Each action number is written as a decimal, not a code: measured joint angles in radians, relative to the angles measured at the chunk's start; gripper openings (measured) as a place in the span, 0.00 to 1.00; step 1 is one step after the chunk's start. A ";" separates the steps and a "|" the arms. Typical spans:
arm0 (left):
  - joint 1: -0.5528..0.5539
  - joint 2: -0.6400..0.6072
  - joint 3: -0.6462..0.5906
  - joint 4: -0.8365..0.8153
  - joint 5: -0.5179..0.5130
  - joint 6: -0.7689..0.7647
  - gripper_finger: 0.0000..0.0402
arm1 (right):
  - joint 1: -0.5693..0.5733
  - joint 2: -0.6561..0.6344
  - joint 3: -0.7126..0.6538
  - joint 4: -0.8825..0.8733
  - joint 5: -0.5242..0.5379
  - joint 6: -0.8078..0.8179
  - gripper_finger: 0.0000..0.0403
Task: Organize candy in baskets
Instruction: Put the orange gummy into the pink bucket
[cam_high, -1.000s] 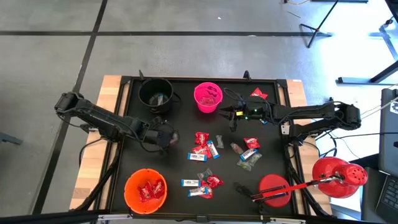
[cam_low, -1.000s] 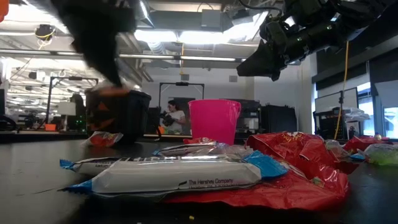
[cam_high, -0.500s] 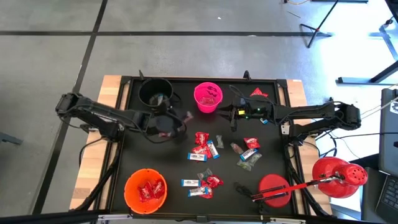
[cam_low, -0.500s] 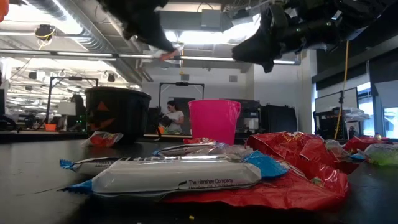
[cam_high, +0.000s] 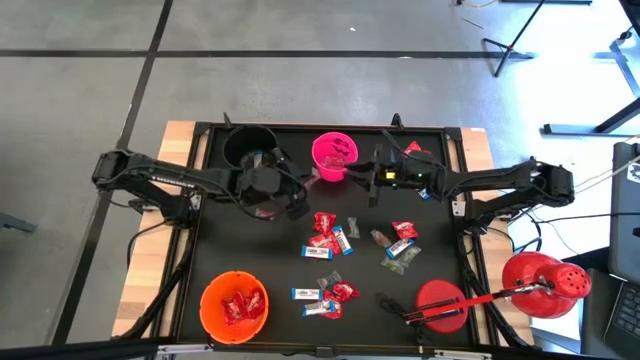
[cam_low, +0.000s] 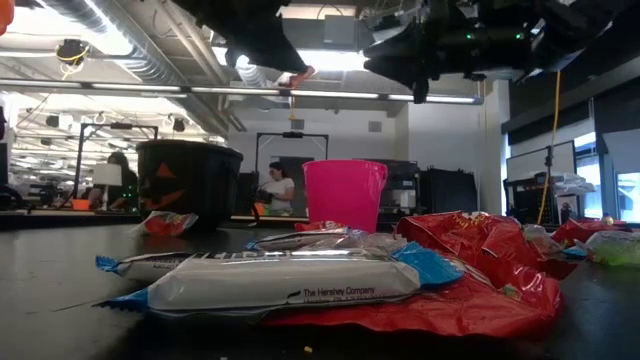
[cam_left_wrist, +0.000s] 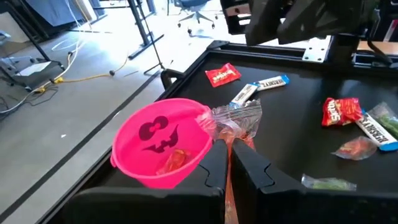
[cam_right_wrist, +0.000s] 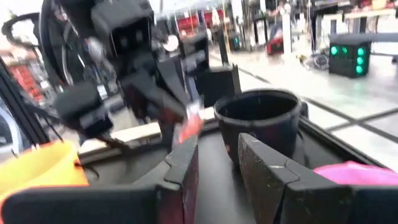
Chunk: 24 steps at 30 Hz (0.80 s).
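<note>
The left end effector (cam_left_wrist: 231, 163) is clenched on a clear-and-orange wrapped candy (cam_left_wrist: 235, 123), held in the air just beside the rim of the pink bucket (cam_left_wrist: 163, 144). From above, this left end effector (cam_high: 296, 196) sits between the black bucket (cam_high: 248, 148) and the pink bucket (cam_high: 333, 155). The right end effector (cam_high: 362, 180) hovers just right of the pink bucket, fingers parted with nothing between them.

The pink bucket holds one orange-red sweet, seen best in the left wrist view. The black bucket has something pale inside, hard to make out from above. The orange bucket (cam_high: 233, 305), at the near left of the desk (cam_high: 285, 262), holds several red packets.

Loose candy (cam_high: 330, 236) lies mid-desk: red packets, blue-and-white bars, a greenish wrapper. A further red packet (cam_high: 416, 151) lies by the far edge.

The low view shows the black bucket's pumpkin face (cam_low: 163, 181), unseen from above; both arms there are dark shapes cut off at the top. A person (cam_low: 277, 188) stands in the room behind. A large red domed object (cam_high: 545, 282) sits off the desk's right side.
</note>
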 joint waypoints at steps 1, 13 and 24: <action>0.000 0.008 0.000 0.004 0.000 0.000 0.00 | 0.000 0.018 0.000 0.029 -0.011 0.011 0.27; 0.000 0.099 0.000 0.047 -0.006 -0.001 0.00 | 0.065 0.286 0.091 0.196 0.009 0.049 0.27; -0.015 0.115 -0.003 0.027 -0.019 -0.001 0.00 | 0.084 0.383 0.186 0.107 0.023 0.049 0.27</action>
